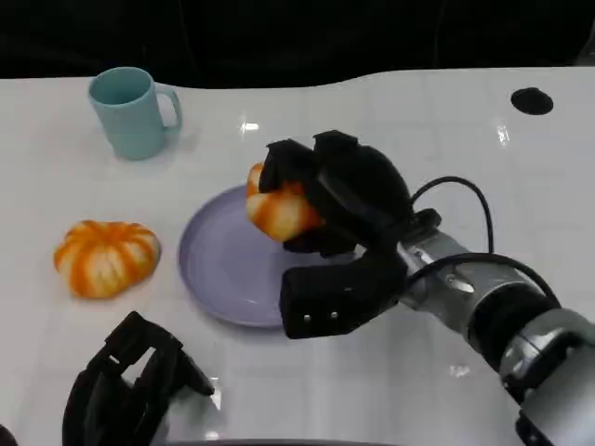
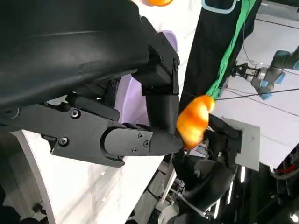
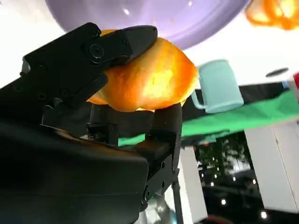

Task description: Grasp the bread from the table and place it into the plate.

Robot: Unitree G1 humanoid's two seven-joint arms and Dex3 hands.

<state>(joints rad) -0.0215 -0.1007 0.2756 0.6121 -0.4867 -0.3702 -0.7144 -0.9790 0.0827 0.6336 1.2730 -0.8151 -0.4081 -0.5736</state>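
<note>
Orange bread (image 1: 279, 212) in right robot hand (image 1: 325, 200) overhangs plate (image 1: 209, 260) rim.

Looks like a robotics lab: a white surface (image 1: 390, 111), green cloth (image 3: 243, 119) on black drapes, another robot arm (image 2: 268, 74) with cables behind.

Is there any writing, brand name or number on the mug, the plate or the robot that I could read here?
None can be read. The teal mug and the purple plate are plain. The right hand, holding the bread, and the left hand show bare black shells and screws, no lettering. The other bread bears only stripes.
</note>
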